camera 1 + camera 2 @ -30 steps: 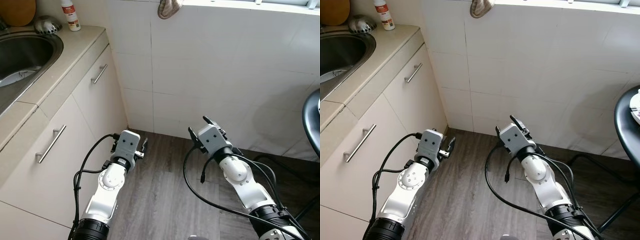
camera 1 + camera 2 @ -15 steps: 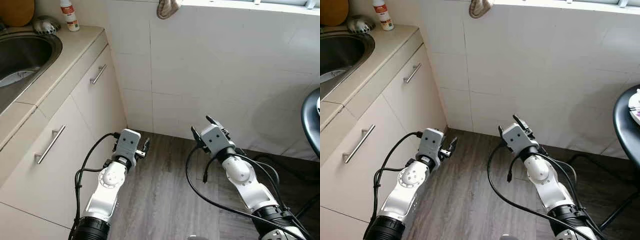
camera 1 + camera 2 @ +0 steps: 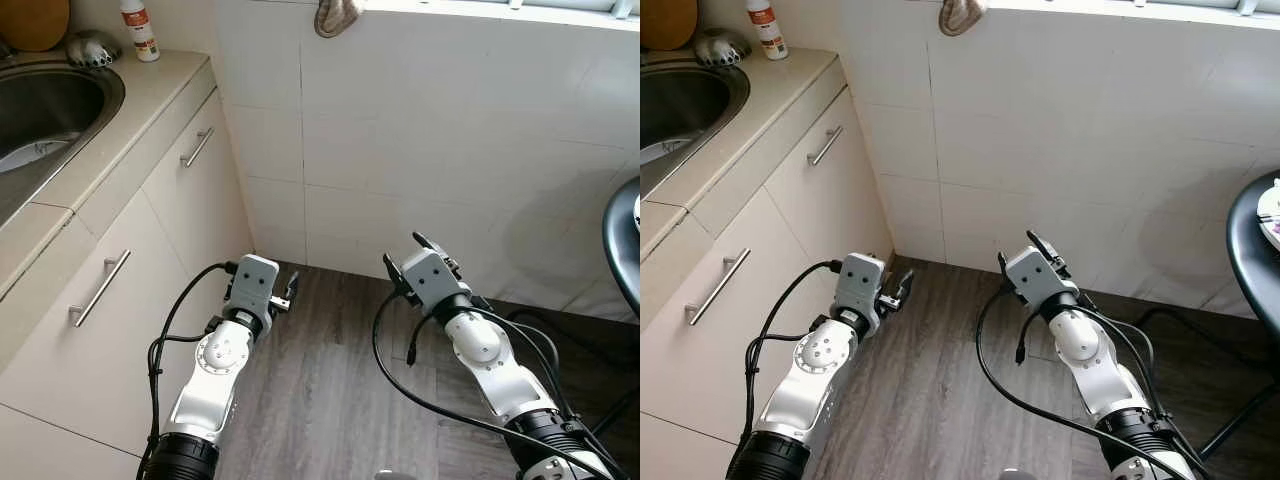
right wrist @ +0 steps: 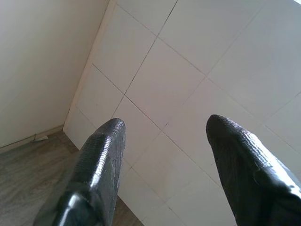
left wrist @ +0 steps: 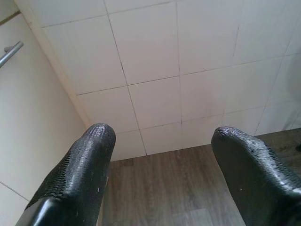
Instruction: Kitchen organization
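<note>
Both the left gripper [image 5: 157, 155] and the right gripper [image 4: 164, 155] are wide apart and carry nothing. The sink [image 3: 45, 105] and bottle [image 3: 140, 30] sit up and left of them — better to turn there first.

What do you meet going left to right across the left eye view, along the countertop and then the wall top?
Sink → metal strainer → white bottle → cloth hanging on the wall.
</note>
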`<state>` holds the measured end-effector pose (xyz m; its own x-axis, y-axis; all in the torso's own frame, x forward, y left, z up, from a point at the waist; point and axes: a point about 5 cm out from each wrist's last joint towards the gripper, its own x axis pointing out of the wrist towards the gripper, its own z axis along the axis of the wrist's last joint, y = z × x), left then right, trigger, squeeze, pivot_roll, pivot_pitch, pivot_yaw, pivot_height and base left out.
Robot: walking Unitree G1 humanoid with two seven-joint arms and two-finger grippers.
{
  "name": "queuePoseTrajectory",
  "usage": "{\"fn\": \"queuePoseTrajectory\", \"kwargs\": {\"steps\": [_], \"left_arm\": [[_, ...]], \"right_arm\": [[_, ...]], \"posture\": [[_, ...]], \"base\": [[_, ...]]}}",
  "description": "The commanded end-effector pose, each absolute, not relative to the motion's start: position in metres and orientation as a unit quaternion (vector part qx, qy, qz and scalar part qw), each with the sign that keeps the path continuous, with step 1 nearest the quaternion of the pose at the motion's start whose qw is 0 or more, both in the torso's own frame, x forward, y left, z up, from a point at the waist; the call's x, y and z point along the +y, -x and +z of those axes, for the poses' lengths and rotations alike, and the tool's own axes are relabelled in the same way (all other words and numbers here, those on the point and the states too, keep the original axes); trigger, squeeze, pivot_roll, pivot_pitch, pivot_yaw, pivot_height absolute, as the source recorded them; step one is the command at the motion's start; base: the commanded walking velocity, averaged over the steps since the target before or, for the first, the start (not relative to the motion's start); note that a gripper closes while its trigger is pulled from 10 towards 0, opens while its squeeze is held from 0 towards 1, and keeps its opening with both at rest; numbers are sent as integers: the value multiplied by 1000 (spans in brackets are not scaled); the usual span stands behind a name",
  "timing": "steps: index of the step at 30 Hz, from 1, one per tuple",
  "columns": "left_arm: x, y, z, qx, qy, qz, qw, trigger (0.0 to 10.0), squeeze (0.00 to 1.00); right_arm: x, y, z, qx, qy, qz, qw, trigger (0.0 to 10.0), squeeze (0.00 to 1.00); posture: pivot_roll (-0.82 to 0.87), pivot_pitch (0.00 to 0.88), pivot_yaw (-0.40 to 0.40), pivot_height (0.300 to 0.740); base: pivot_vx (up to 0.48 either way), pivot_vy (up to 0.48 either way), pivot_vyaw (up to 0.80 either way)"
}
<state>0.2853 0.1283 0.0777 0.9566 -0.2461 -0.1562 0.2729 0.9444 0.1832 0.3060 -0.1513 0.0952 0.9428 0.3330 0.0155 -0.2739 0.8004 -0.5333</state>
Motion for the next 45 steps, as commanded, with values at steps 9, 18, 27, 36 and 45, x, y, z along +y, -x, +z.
{"fn": "queuePoseTrajectory", "kwargs": {"steps": [9,18,27,36,45], "left_arm": [[125,-283,72,85,-109,-159,978,10000,0],[125,-280,72,83,-101,-147,981,10000,0],[126,-279,73,83,-77,-141,984,10000,0],[127,-281,74,86,-75,-144,983,10000,0],[128,-282,76,84,-70,-133,985,10000,0]], "right_arm": [[-158,-301,96,-58,269,143,951,10000,0],[-150,-302,97,-65,282,164,943,10000,0],[-152,-302,95,-56,276,166,945,10000,0],[-152,-305,95,-56,272,161,947,10000,0],[-152,-309,96,-54,277,167,945,10000,0]], "posture": [[-193,58,17,740],[-185,60,-7,740],[-173,55,-13,740],[-168,44,-8,740],[-154,39,-28,740]], "base": [[0,0,0],[0,0,0],[0,0,0],[0,0,0],[0,0,0]]}}
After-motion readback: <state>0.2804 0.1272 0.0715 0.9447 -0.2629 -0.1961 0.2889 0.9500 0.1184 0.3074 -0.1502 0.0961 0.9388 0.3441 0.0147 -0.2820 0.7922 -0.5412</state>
